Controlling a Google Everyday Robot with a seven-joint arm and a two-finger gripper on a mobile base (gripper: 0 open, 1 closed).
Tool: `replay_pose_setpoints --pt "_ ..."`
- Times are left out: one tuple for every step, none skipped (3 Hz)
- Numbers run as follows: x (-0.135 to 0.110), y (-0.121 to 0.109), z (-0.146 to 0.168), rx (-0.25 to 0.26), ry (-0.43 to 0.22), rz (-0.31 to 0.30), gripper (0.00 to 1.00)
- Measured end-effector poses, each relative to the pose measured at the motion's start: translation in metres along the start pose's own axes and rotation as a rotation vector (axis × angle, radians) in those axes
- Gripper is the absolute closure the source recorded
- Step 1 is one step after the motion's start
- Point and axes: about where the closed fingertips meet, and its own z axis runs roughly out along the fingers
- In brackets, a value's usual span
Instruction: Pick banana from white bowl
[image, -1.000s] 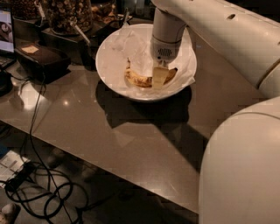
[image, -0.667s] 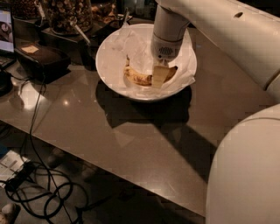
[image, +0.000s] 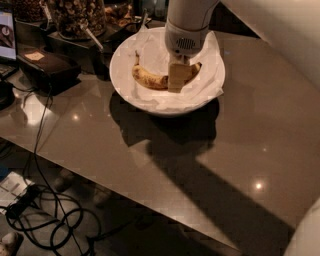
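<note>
Gripper (image: 178, 80) is holding the banana (image: 149, 79) over the white bowl (image: 119, 75).

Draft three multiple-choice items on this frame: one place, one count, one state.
1. Where is the gripper?
A. left of the bowl
B. holding the banana, over the bowl
C. right of the bowl

2. How many bananas are in the gripper?
A. one
B. two
C. three

3. The banana is:
A. lying in the bowl
B. peeled
C. held in the gripper, skin on

Answers:
1 B: the gripper holds the banana's right half, over the bowl.
2 A: only one yellow curve shows.
3 C: it is held off the paper, spotted skin intact.
</note>
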Motion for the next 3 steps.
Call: replay_pose_setpoints --pt "-0.001 -0.001 -0.002 0.008 -0.006 0.000 1.00" --pt "-0.019 0.018 -0.032 0.038 -0.011 -0.035 1.00" --pt "-0.019 0.020 -0.035 0.040 -0.012 -0.037 1.00"
